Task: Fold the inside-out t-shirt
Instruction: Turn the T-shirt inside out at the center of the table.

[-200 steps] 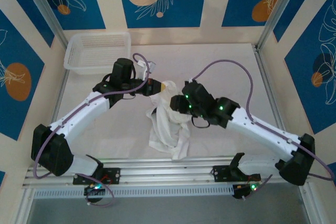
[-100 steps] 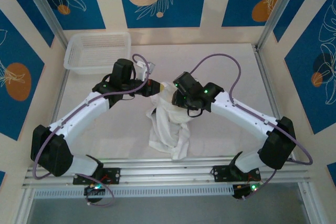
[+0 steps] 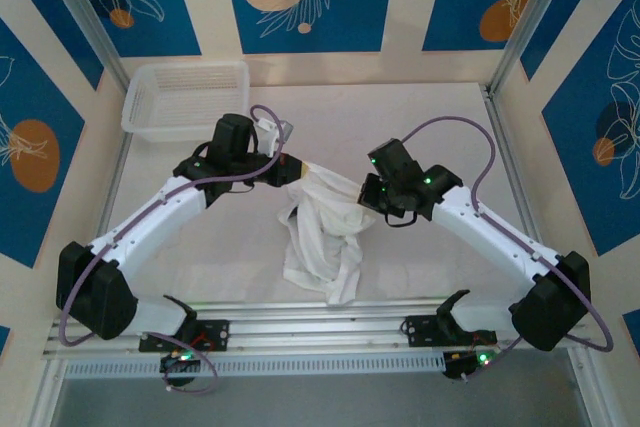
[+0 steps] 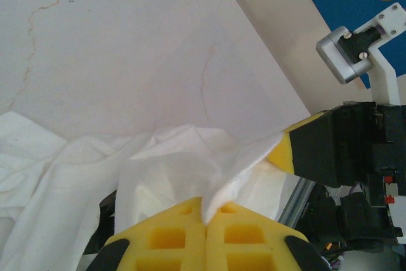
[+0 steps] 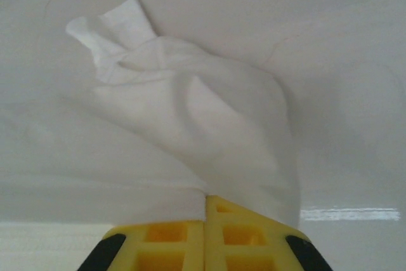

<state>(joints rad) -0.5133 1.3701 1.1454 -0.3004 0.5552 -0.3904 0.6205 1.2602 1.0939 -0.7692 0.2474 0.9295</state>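
1. Now, from above: the plain white cotton t-shirt sits mid-table as a rumpled heap on the pale tabletop. Its upper edge is lifted and its lower folds trail toward the arm bases.
2. And the left gripper is at the shirt's upper left corner, jaws pressed together on a pinch of cloth.
3. Left wrist camera confirms it: the yellow pads meet with no gap, and a peak of white fabric rises straight out of the seam between them.
4. Over to the right gripper, at the upper right of the heap, clamped onto the fabric as well.
5. Right wrist camera: its jaws are tight together, a bunched fold of shirt billows up from the join, and one flap pokes out at upper left.
6. Between the two grippers the cloth spans as a short raised band, and the two pinch points are near each other.
7. Away in the far left corner, the white plastic mesh basket sits on the table, well apart from the shirt.
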